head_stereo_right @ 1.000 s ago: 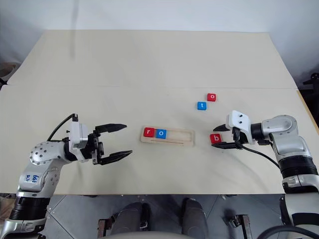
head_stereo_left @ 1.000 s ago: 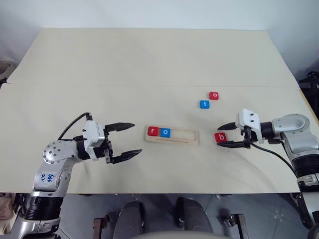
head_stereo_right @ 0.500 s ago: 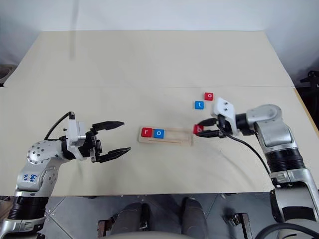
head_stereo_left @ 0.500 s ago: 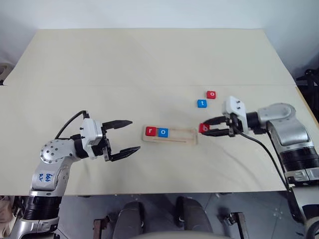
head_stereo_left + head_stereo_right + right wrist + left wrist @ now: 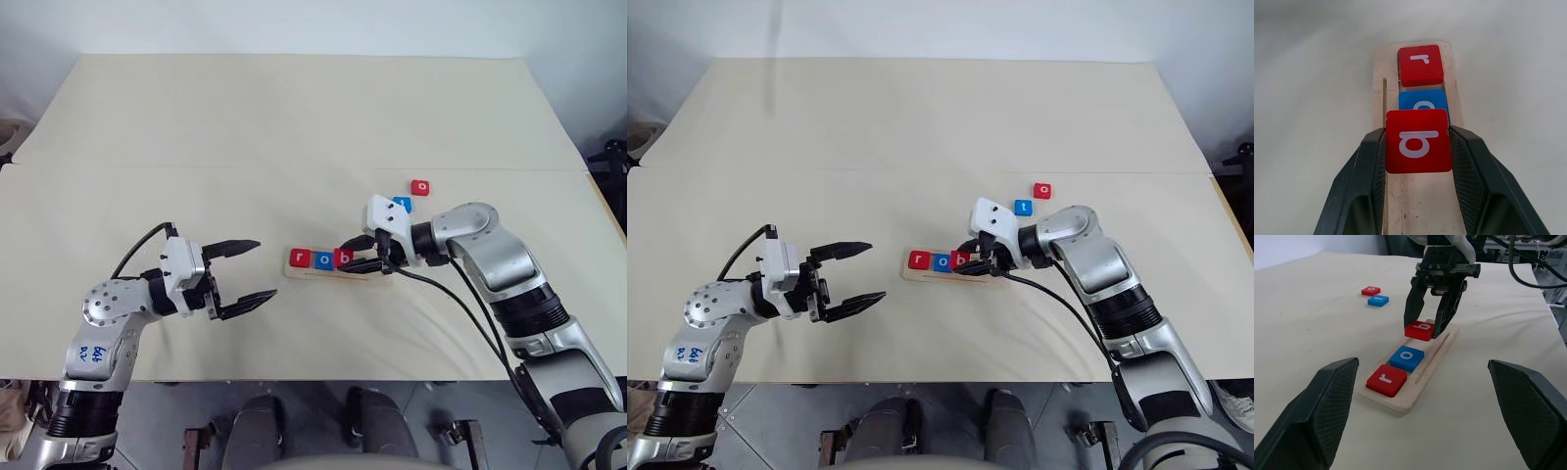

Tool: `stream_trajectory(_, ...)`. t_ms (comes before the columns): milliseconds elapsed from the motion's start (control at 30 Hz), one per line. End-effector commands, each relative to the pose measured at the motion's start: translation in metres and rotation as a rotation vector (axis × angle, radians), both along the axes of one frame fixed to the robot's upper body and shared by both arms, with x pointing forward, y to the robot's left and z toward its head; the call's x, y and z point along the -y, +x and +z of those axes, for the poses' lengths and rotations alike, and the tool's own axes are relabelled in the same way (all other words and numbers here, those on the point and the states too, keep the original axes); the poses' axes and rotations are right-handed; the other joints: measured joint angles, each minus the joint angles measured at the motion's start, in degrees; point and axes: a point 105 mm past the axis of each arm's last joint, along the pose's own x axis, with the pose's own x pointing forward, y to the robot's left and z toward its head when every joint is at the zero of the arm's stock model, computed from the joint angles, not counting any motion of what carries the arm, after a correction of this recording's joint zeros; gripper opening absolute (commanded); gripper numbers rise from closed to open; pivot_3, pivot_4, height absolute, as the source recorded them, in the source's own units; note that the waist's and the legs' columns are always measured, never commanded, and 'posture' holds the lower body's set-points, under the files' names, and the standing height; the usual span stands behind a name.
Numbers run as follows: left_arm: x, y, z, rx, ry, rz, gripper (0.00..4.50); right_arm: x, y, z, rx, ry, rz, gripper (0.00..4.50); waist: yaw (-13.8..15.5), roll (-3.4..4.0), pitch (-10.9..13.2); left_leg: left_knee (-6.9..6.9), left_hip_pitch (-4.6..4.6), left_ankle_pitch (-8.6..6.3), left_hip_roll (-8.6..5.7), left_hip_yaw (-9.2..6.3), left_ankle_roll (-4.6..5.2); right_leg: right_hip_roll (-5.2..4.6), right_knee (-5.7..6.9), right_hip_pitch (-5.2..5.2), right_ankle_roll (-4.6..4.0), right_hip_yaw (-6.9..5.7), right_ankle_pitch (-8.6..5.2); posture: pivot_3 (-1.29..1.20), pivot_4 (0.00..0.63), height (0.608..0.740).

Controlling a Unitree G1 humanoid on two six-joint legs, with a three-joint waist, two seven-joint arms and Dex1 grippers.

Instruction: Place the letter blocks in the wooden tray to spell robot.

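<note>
Head view: I hold the red square "b" tile [image 5: 344, 258] in my right gripper [image 5: 359, 258], its two fingers closed on the tile's sides, over the pale wooden tray [image 5: 377, 275], right of the blue "o" tile [image 5: 324, 259].

Left wrist view: the "b" hangs tilted above the groove; released now, it may land askew or ride onto the "o".

Right arm reaches left, angled down; left gripper [image 5: 243, 277] idles wide open, empty.
</note>
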Motion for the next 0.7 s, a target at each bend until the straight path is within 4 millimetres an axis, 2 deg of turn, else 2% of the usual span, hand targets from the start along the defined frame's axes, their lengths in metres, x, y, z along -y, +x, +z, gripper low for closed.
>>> stream_trajectory(33, 0.003, -0.005, 0.009, 0.042, -0.007, -0.005, 4.50, -0.005, 0.002, 0.009, 0.049, 0.006, 0.007, 1.47, -0.02, 0.00, 0.00, 0.00, 0.00, 0.00, 0.00, 0.00, 0.00, 0.00, 0.00, -0.01, 0.00, 0.00, 0.00, 0.00, 0.150, 0.740)
stream_trajectory(200, 0.004, -0.006, 0.010, 0.045, -0.010, 0.001, 4.50, -0.001, 0.003, 0.005, 0.040, -0.012, 0.003, 1.47, -0.01, 0.00, 0.00, 0.00, 0.00, 0.00, 0.00, 0.00, 0.00, 0.00, 0.00, -0.01, 0.00, 0.00, 0.00, 0.00, 0.150, 0.740)
stream_trajectory(500, 0.004, -0.006, 0.010, 0.046, -0.014, 0.001, 4.50, 0.008, 0.004, 0.005, 0.038, -0.027, -0.013, 4.49, -0.02, 0.00, 0.00, 0.00, 0.00, 0.00, 0.00, 0.00, 0.00, 0.00, 0.00, -0.01, 0.00, 0.00, 0.00, 0.00, 0.150, 0.740)
stream_trajectory(700, 0.005, -0.005, 0.011, 0.049, -0.016, -0.003, 4.50, 0.012, -0.001, 0.013, 0.039, 0.014, -0.002, 4.49, -0.01, 0.00, 0.00, 0.00, 0.00, 0.00, 0.00, 0.00, 0.00, 0.00, 0.00, -0.01, 0.00, 0.00, 0.00, 0.00, 0.150, 0.740)
